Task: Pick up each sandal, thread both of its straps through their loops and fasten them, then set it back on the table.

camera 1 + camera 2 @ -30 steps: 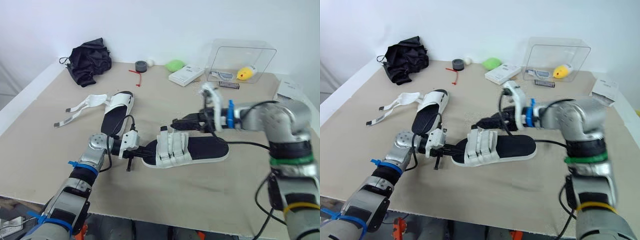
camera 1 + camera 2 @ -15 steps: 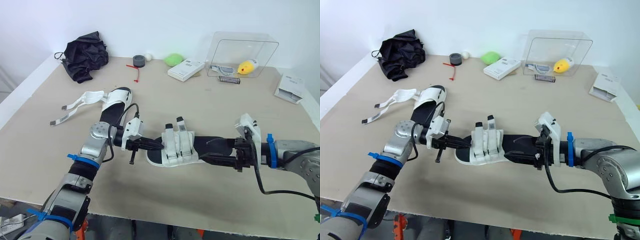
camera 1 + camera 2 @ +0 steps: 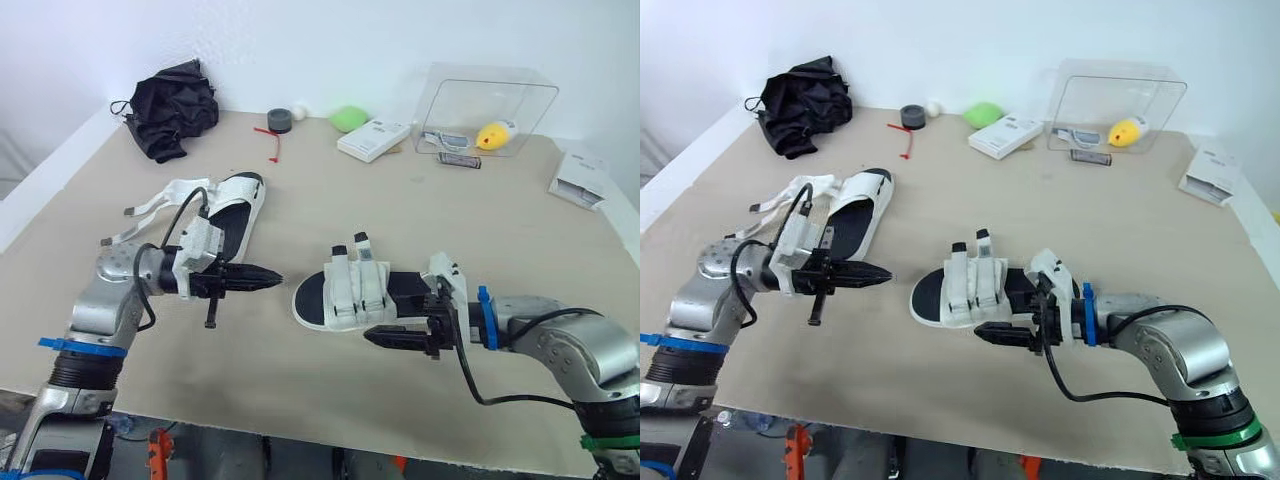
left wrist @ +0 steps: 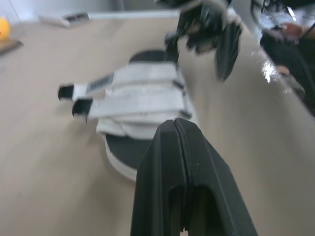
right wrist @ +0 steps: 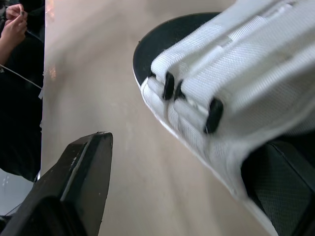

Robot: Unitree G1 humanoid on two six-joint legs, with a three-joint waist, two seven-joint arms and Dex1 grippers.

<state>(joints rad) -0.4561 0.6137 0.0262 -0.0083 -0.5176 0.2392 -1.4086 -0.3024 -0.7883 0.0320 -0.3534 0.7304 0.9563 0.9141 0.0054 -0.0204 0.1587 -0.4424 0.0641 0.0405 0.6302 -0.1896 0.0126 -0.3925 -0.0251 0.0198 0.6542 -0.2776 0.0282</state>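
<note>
A white sandal with a black footbed (image 3: 375, 295) lies flat mid-table, both straps folded across it. The second sandal (image 3: 232, 210) lies further back on the left, its straps (image 3: 150, 212) spread loose on the table. My left gripper (image 3: 272, 279) is shut on nothing and hovers a short way left of the first sandal's toe. In the left wrist view its fingers (image 4: 197, 177) are pressed together, pointing at that sandal (image 4: 142, 93). My right gripper (image 3: 368, 337) is open, low along the sandal's near edge. One finger (image 5: 74, 191) shows beside the straps (image 5: 236, 73).
At the back: a black cloth (image 3: 175, 105), a tape roll (image 3: 281, 120), a green object (image 3: 349, 118), a white box (image 3: 372, 140), and a clear box (image 3: 490, 110). A white packet (image 3: 578, 178) lies far right. A person's hand (image 5: 15, 24) is beyond the table.
My left gripper has pulled back left, away from the sandal's toe. My right gripper has moved from the heel to the near edge by the straps. The sandal stays on the table.
</note>
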